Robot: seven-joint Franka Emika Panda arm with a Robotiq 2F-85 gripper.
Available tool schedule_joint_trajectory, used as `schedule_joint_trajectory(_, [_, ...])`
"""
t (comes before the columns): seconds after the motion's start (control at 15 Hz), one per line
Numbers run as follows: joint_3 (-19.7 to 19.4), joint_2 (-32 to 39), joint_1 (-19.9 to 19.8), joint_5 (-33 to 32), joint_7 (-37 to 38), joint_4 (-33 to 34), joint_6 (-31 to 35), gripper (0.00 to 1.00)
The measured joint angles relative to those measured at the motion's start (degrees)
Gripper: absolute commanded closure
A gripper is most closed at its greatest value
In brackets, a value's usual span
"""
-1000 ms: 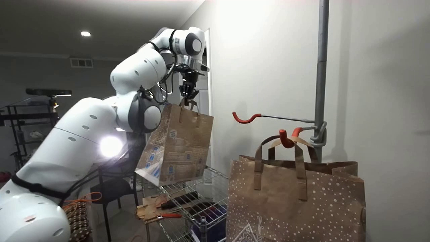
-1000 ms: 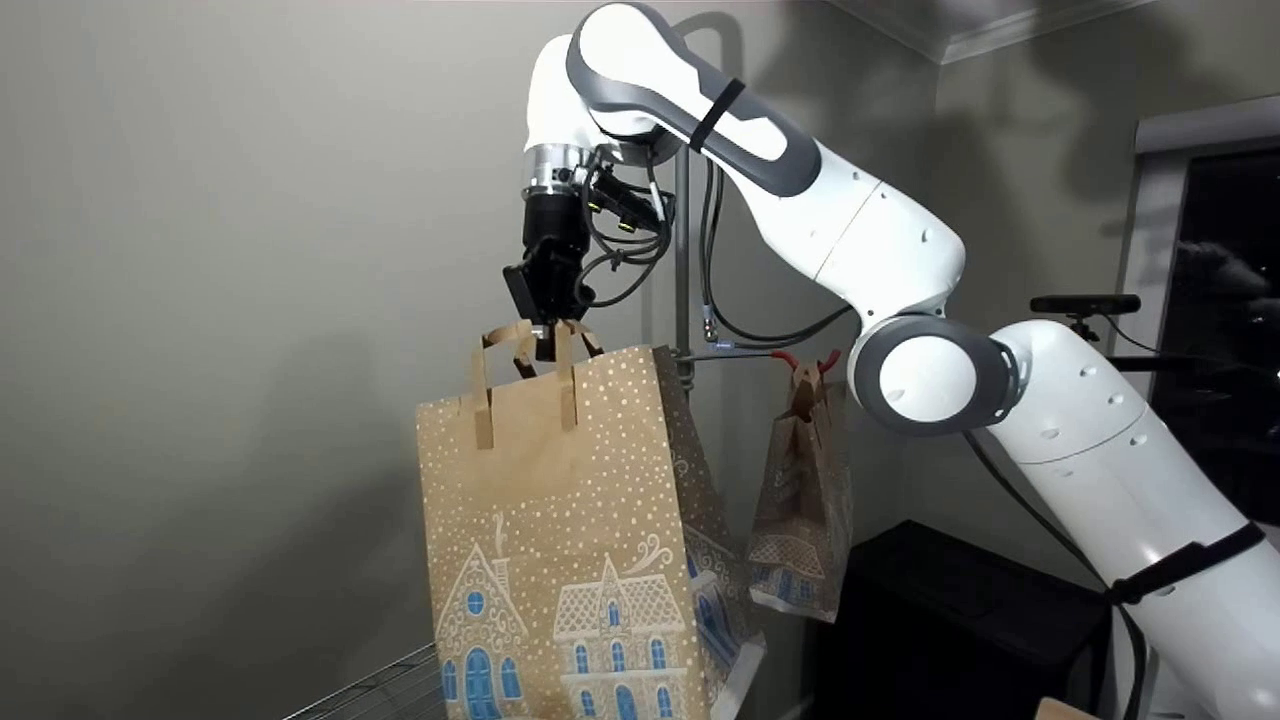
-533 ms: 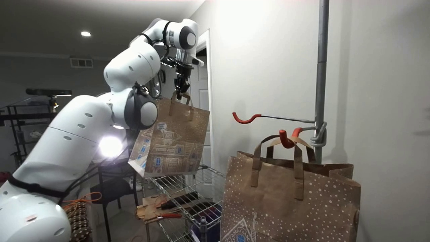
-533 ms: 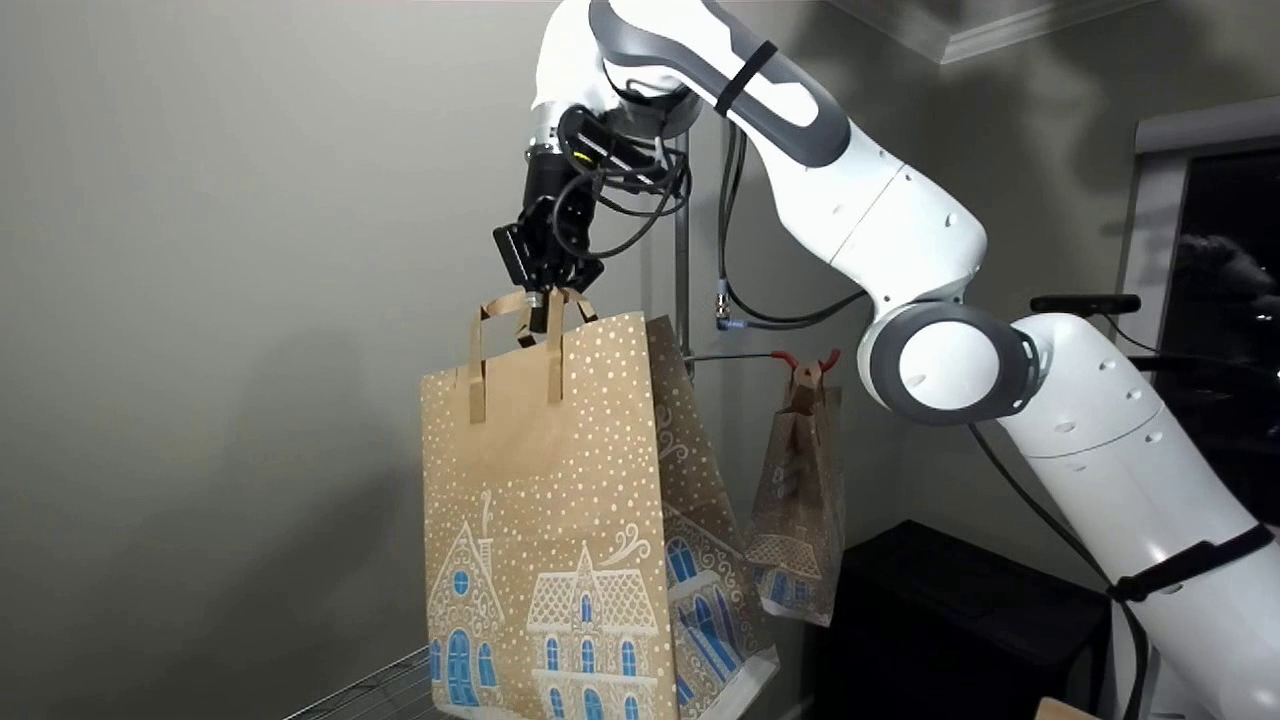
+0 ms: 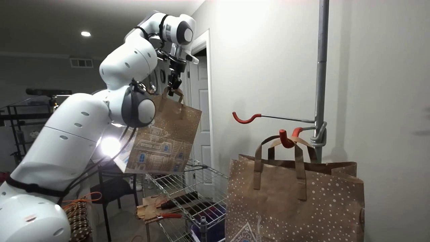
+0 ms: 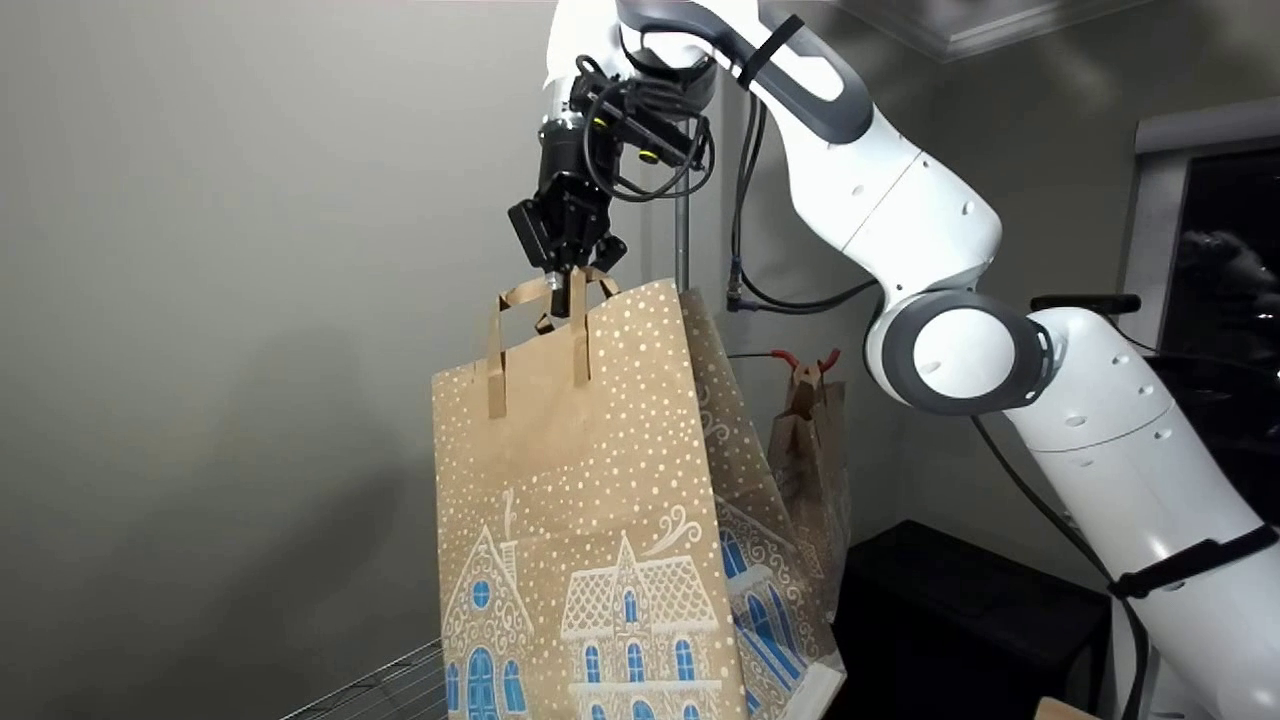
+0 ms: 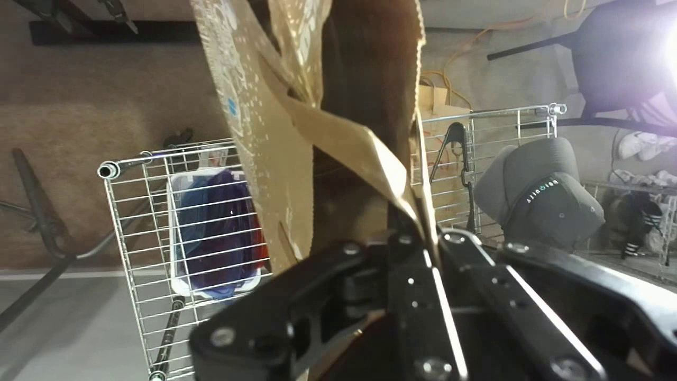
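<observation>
My gripper (image 5: 172,92) is shut on the handles (image 7: 365,148) of a brown paper bag (image 6: 580,500) printed with white dots and blue-and-white houses. The bag hangs tilted below the fingers, seen in both exterior views. From the wrist view, its dark open mouth lies ahead of the fingertips, and the handle strips run in between them. A similar brown bag (image 5: 295,201) hangs by its handles from a red-tipped hook (image 5: 285,141), apart from my gripper. In an exterior view the held bag partly covers that hanging bag (image 6: 805,450).
A grey pole (image 5: 321,84) carries the hooks; another red-tipped hook (image 5: 247,121) juts out bare. Beneath the held bag stands a wire rack (image 5: 188,183) with a white bin (image 7: 177,254) below it. A grey cap (image 7: 560,209) and a black cabinet (image 6: 970,610) are also around.
My arm has risen, lifting the held bag with it and leaning it more. Its grip on the handles has stayed. The bag on the hook has swayed slightly.
</observation>
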Motion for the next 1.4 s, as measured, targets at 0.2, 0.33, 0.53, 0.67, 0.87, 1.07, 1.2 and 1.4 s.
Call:
schedule_joint_trajectory(0.2, [0.0, -0.1, -0.2, 0.0, 0.0, 0.0, -1.0, 0.98])
schedule_joint_trajectory(0.33, [0.0, -0.1, -0.2, 0.0, 0.0, 0.0, -1.0, 0.98])
schedule_joint_trajectory(0.53, [0.0, -0.1, -0.3, 0.0, 0.0, 0.0, -1.0, 0.99])
schedule_joint_trajectory(0.67, [-0.1, -0.1, -0.3, -0.1, -0.1, 0.0, -0.9, 0.99])
schedule_joint_trajectory(0.87, [-0.8, 0.1, -0.6, -0.5, -0.3, 0.0, -0.7, 1.00])
schedule_joint_trajectory(1.07, [-0.9, 0.6, -2.7, 0.2, -0.7, 0.0, 2.7, 1.00])
schedule_joint_trajectory(1.2, [-0.5, 1.0, -4.5, 1.3, -1.2, 0.0, 7.3, 1.00])
schedule_joint_trajectory(1.4, [0.4, 1.5, -7.0, 3.6, -1.5, 0.0, 11.2, 1.00])
